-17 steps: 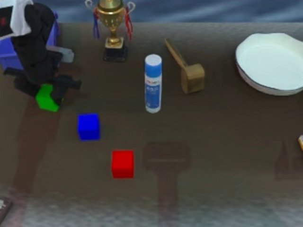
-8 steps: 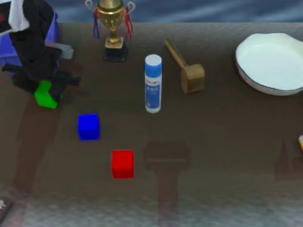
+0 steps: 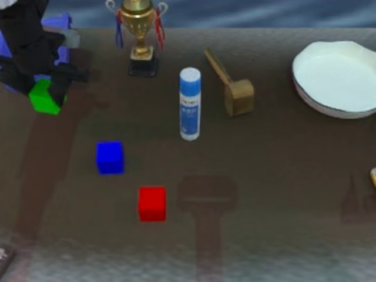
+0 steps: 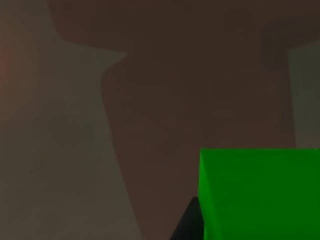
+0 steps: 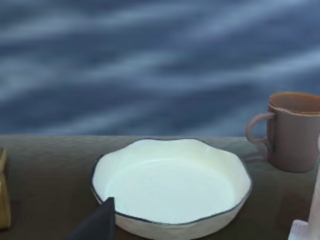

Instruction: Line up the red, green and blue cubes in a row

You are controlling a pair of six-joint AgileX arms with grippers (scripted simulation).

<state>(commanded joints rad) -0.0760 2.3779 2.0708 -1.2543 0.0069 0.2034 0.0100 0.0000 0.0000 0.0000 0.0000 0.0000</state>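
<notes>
Top view shows my left gripper at the far left of the table, near the back edge, with the green cube between its fingers. The fingers are closed on the cube, and I judge the cube is lifted off the table, because the left wrist view shows it against the bare table surface and the shadow below. The blue cube sits on the table nearer the front, and the red cube is a little more to the front and to the right of it; the two are near each other but not touching.

The step in hand, as I read it, is carrying the green cube toward the other two. For the next move I must bring it forward and lower it in line with the blue and red cubes, close beside one of them, without pushing them. The glue stick lies in the middle and is out of this path.

My right arm is parked off the right side; its wrist view looks at the white dish, and I cannot tell the state of its fingers.
</notes>
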